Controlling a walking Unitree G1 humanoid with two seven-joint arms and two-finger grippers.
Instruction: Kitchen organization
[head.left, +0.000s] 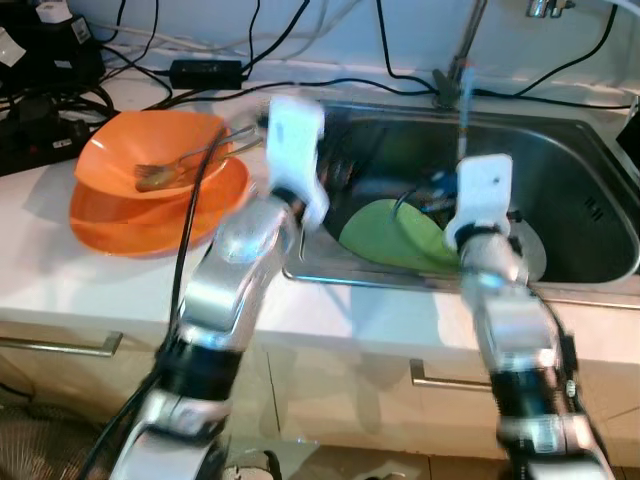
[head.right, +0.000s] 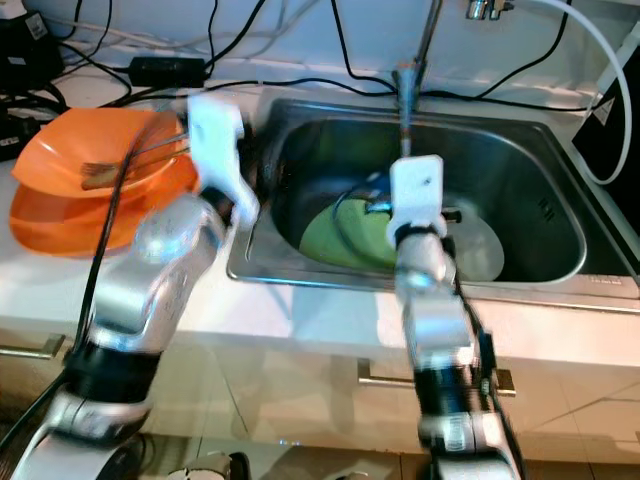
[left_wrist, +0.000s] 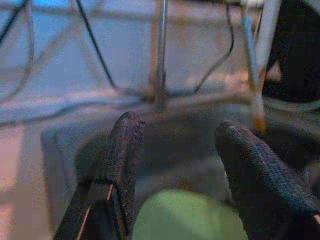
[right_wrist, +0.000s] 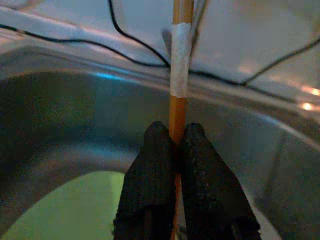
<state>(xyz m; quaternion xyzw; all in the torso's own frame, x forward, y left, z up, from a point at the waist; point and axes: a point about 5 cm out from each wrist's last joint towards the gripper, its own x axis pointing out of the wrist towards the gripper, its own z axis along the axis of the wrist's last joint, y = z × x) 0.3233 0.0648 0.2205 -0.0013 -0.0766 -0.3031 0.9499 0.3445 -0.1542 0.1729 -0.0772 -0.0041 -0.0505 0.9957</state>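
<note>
Over stainless steel sink (head.left: 590, 215), our right gripper (right_wrist: 175, 145) pinches thin orange stick (right_wrist: 177, 107) upright; left gripper (left_wrist: 175, 150) spread, holding nothing. Green plate (head.left: 385, 235) plus grey plate (head.right: 480, 250) remain inside. Orange bowls (head.left: 150, 180) already stacked on white counter (head.left: 40, 280). We judge roughly midway.

Home kitchen: steel sink (head.left: 590, 215) sitting in white bench (head.left: 120, 285), faucet (head.left: 462, 55) rising behind, drawer handles (head.left: 60, 347) showing below, orange bowls (head.left: 150, 175) stacking alongside.
</note>
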